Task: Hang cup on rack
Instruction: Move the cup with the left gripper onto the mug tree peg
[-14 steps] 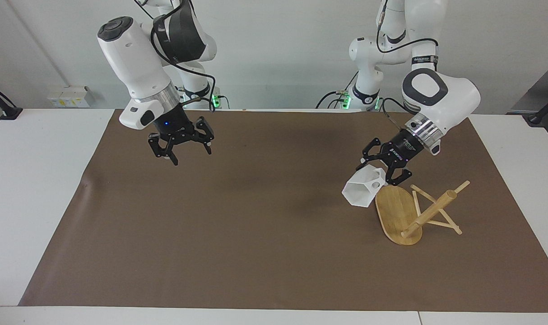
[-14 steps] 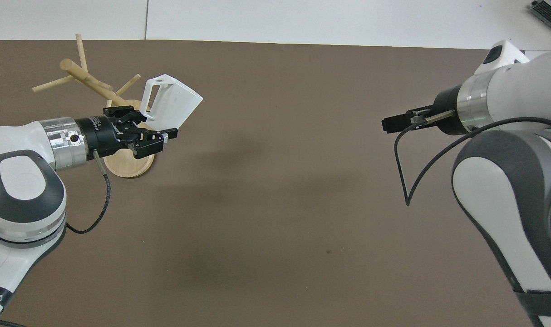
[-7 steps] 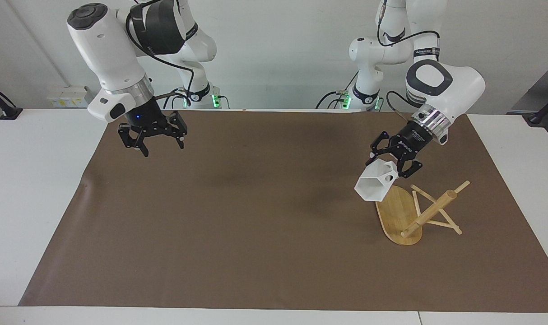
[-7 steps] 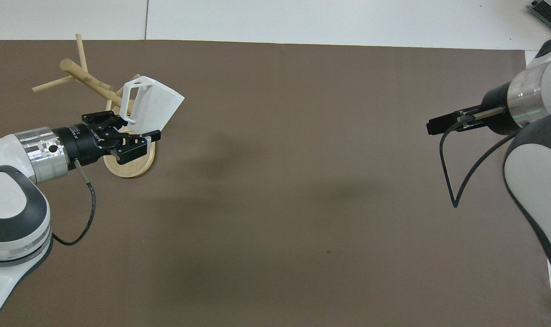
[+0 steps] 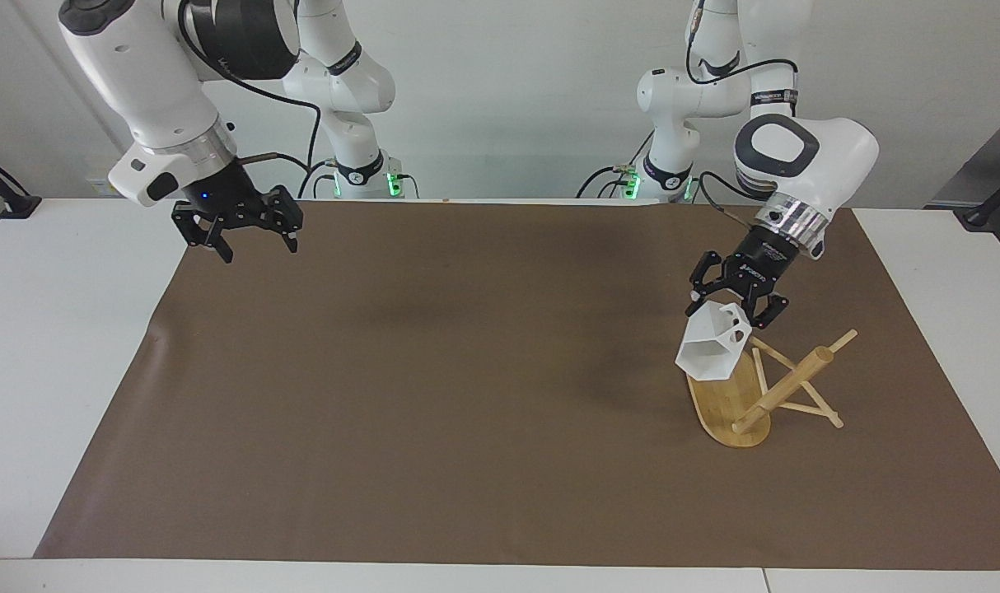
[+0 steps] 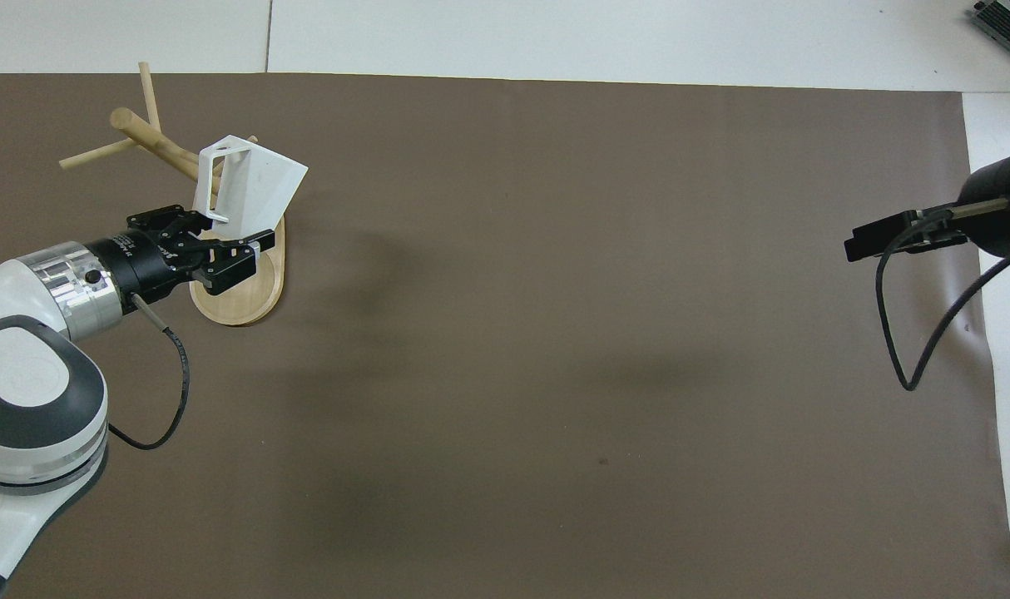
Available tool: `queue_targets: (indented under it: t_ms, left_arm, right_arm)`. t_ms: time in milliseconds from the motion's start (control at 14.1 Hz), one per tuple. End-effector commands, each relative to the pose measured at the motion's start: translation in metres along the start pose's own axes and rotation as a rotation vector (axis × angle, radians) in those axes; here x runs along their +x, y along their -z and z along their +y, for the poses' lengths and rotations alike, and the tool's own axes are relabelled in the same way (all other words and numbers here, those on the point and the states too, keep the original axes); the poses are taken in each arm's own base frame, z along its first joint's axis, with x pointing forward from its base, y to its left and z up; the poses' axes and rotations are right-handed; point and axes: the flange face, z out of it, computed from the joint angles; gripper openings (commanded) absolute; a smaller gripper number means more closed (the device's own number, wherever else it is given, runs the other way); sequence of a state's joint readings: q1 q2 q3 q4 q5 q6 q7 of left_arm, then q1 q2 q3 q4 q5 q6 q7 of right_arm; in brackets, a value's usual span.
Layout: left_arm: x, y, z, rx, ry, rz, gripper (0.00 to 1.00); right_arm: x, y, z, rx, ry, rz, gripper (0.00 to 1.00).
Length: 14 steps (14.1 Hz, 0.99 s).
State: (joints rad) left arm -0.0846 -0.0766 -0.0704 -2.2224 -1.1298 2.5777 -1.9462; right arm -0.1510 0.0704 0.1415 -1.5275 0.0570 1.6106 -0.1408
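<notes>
The right gripper [image 5: 251,242], its fingers spread wide and empty, hangs over the brown mat's [image 5: 434,395] corner at the right arm's end of the table, higher and farther out toward that end than a second ago. The left gripper [image 5: 737,303] is clamped on the white cup [image 5: 712,352], held tilted in the air above the oval base of the upright wooden rack [image 5: 764,387]; the cup has moved over that base.

Rack [image 5: 743,395] stands upright on mat [image 5: 467,395] at left arm's end of bench [image 5: 55,329]. Left end effector [image 5: 737,303] holds cup [image 5: 712,350] in the air over rack's base. Right end effector [image 5: 253,244] hangs over mat's edge at right arm's end.
</notes>
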Motion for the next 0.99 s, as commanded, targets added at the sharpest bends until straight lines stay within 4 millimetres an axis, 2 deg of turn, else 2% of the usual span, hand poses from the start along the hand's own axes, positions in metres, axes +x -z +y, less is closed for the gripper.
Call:
queue_targets:
  t_ms: [0, 213, 426, 710, 923]
  left_arm:
    - [0.004, 0.005, -0.004, -0.035, 0.016, -0.001, 0.00]
    - [0.008, 0.007, 0.002, -0.078, 0.060, -0.012, 0.00]
    - [0.012, 0.008, 0.005, -0.098, 0.090, -0.014, 0.00]
    - [0.018, 0.008, 0.010, -0.155, 0.147, -0.025, 0.00]
    - [0.018, 0.010, 0.013, -0.175, 0.216, -0.039, 0.00]
  right_arm:
    - [-0.005, 0.008, 0.009, -0.023, -0.012, -0.025, 1.00]
    - [-0.010, 0.017, 0.021, -0.035, -0.068, -0.031, 1.00]
    - [-0.014, 0.020, 0.025, -0.066, -0.121, -0.052, 1.00]
    - [-0.018, 0.024, 0.043, -0.067, -0.176, -0.042, 1.00]
    - [-0.019, 0.023, 0.044, -0.068, -0.179, -0.037, 1.00]
